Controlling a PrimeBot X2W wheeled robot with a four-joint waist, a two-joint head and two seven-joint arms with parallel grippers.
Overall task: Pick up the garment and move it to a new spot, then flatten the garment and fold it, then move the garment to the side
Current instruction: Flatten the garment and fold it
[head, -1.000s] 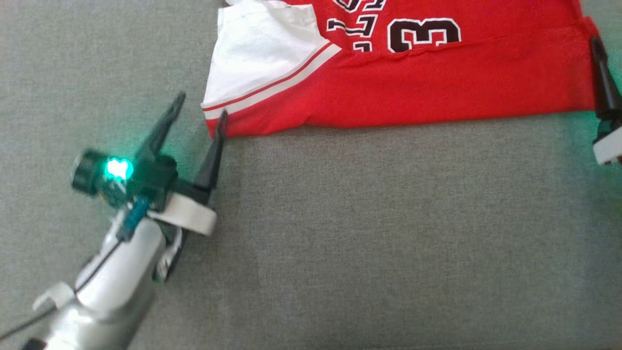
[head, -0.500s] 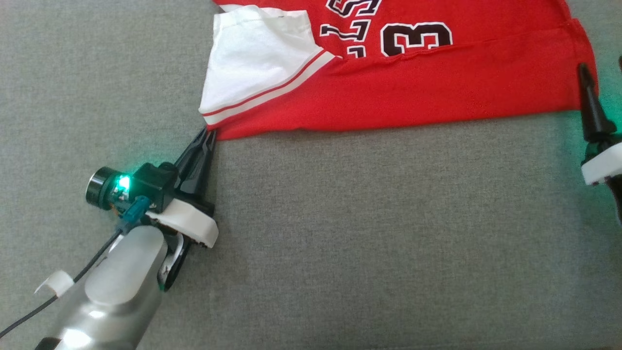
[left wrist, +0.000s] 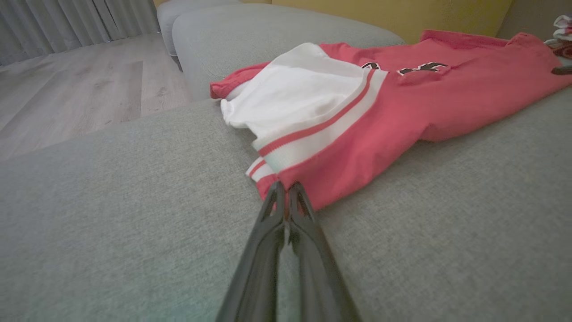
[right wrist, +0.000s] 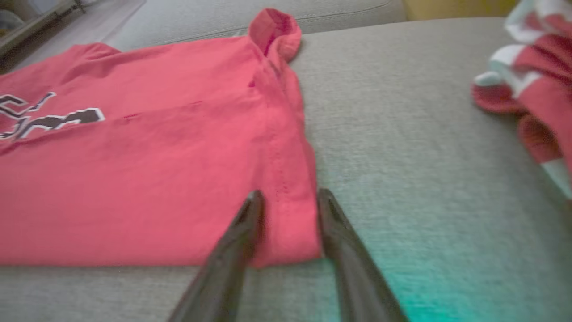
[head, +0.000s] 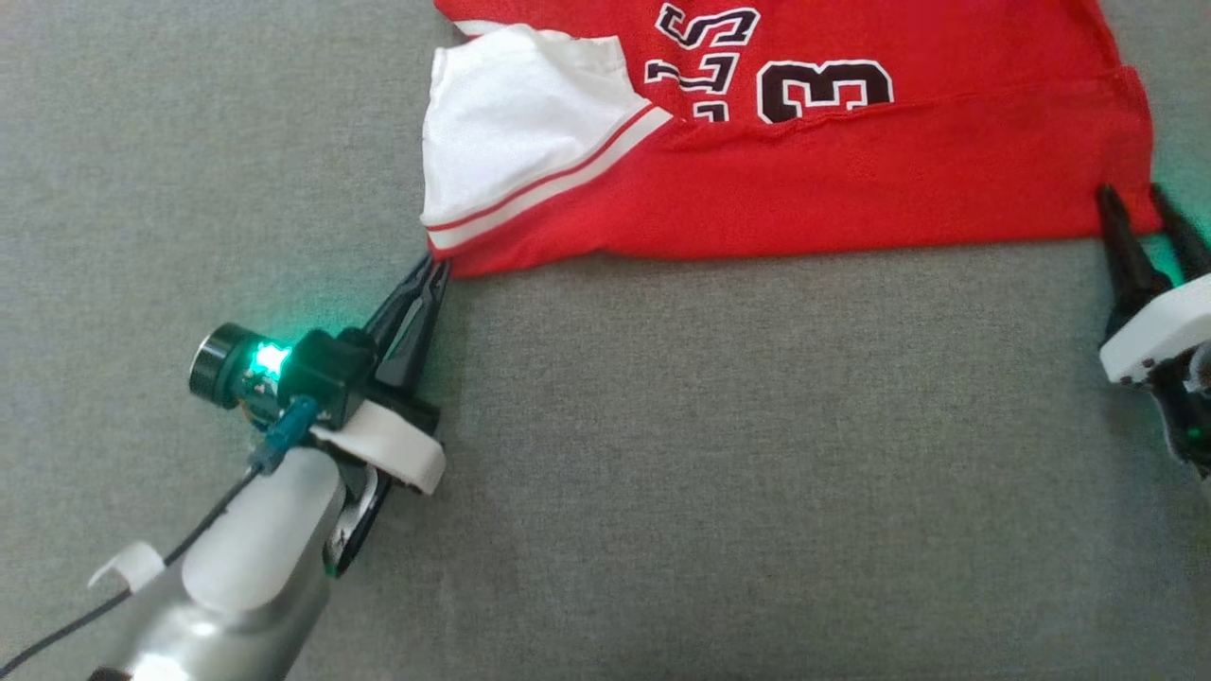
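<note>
Left tool (head: pixel 437 269) has its two dark fingers pressed together on the near-left corner of the garment (head: pixel 851 180), pinching the red hem just below the striped band. Beyond its tips and slightly to their right lies the white sleeve (head: pixel 516 123), edged with a red and white stripe. The garment, a red jersey, lies flat on the grey sofa cushion (head: pixel 710 473), its near edge running from this tool across to the other. Black lettering and a figure 3 (head: pixel 823 90), outlined in white, show beyond a crease. The right tool (head: pixel 1130 194) has its fingers spread, one to each side of the near-right hem corner, which lies between them; whether they touch it cannot be told. Well off to this tool's right, a bundle of red and white cloth (right wrist: pixel 532 85) rests on the same cushion.
</note>
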